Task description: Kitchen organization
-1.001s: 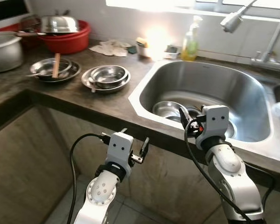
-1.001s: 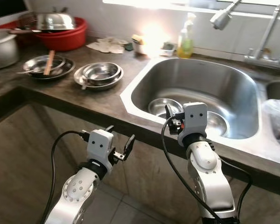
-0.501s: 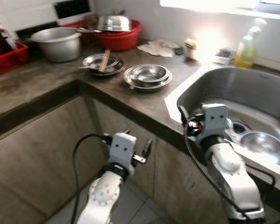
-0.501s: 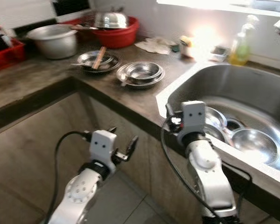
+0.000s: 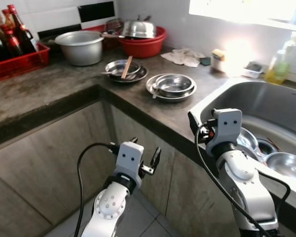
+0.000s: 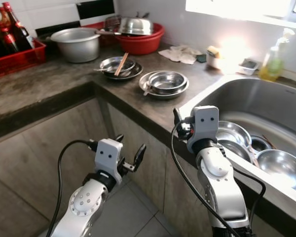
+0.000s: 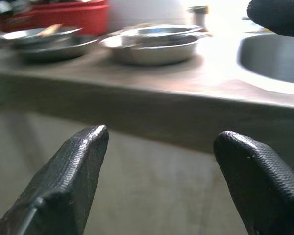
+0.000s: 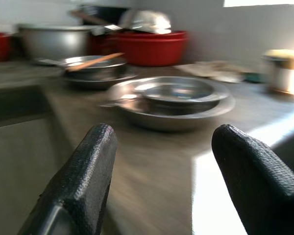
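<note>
The right gripper [image 8: 159, 176] is raised at the near edge of the desk [image 5: 64, 89], just left of the sink [image 5: 259, 101]; its two black fingers are spread wide with nothing between them, and they look straight along the desk toward the stacked steel plate and bowl [image 5: 171, 86]. The left gripper [image 7: 159, 181] hangs lower, in front of the cabinet face below the desk edge, also wide open and holding nothing.

Beyond the stack, farther left, lies a second steel dish with wooden chopsticks [image 5: 124, 69] resting across it. Behind that stand a grey pot [image 5: 81, 47] and a red basin [image 5: 140, 42] carrying a steel lid; a red crate of bottles [image 5: 15, 49] sits at the far left. Steel bowls [image 5: 283, 165] lie in the sink at the right, with a soap bottle [image 5: 278, 66] on the far rim by the window.

The step in hand appears to be an approach to the dishes on the desk, most likely the stacked plate and bowl the right gripper faces. To do it well, the right gripper should rise clear of the desk edge before reaching forward, then take the rim of the upper bowl with one finger inside and one outside. Smooth steel is likely to slip, so a firm pinch and a level lift matter, lest the plate beneath be dragged along.
</note>
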{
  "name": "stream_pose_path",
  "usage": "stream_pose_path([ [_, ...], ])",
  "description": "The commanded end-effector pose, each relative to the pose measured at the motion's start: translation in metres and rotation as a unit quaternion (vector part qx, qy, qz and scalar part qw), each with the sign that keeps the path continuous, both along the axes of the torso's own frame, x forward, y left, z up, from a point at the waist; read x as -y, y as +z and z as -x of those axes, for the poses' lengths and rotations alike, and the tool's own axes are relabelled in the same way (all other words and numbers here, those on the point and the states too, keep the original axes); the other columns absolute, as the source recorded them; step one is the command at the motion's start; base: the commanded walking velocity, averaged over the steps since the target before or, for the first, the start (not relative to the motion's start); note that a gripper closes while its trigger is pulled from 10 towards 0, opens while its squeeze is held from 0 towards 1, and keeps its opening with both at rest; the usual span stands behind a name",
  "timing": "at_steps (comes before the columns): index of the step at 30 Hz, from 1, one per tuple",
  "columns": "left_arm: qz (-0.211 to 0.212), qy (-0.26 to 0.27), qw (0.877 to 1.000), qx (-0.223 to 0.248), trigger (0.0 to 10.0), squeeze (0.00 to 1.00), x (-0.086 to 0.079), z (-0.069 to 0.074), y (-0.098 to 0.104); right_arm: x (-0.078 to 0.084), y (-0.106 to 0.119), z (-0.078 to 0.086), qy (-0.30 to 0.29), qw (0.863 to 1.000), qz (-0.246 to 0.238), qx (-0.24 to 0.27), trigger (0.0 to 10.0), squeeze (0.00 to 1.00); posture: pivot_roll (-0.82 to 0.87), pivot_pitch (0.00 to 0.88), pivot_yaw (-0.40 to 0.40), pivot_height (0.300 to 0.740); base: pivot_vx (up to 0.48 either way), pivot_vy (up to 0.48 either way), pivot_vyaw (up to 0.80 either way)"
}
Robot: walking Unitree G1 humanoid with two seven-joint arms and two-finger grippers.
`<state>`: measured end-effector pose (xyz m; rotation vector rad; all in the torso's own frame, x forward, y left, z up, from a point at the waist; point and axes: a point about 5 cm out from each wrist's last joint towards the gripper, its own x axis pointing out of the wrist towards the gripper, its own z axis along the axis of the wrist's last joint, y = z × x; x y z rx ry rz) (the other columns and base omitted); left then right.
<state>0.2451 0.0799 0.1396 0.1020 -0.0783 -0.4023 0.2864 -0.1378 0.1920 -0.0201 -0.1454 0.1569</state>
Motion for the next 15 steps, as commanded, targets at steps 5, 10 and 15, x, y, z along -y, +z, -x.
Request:
stream_pose_path([
  [5, -0.001, 0.003, 1.0, 0.005, 10.0, 0.0, -0.0016, -0.0003, 0.0017, -0.0044, 0.0001, -0.0007, 0.01, 1.0, -0.009, -0.005, 10.0, 0.0, 0.05, 0.059, -0.034, 0.74, 0.283, 0.0, 0.16],
  [10, 0.002, 0.002, 1.0, 0.005, 10.0, 0.0, -0.0006, 0.0002, 0.0016, -0.0024, 0.0006, -0.0019, 0.007, 1.0, -0.006, -0.005, 10.0, 0.0, 0.05, 0.055, -0.034, 0.74, 0.287, 0.0, 0.0],
  [15, 0.003, 0.002, 1.0, 0.003, 10.0, 0.0, 0.0001, 0.0004, 0.0012, -0.0022, 0.0035, -0.0039, 0.011, 1.0, -0.005, 0.001, 10.0, 0.0, 0.05, 0.053, -0.036, 0.74, 0.273, 0.0, 0.0],
])
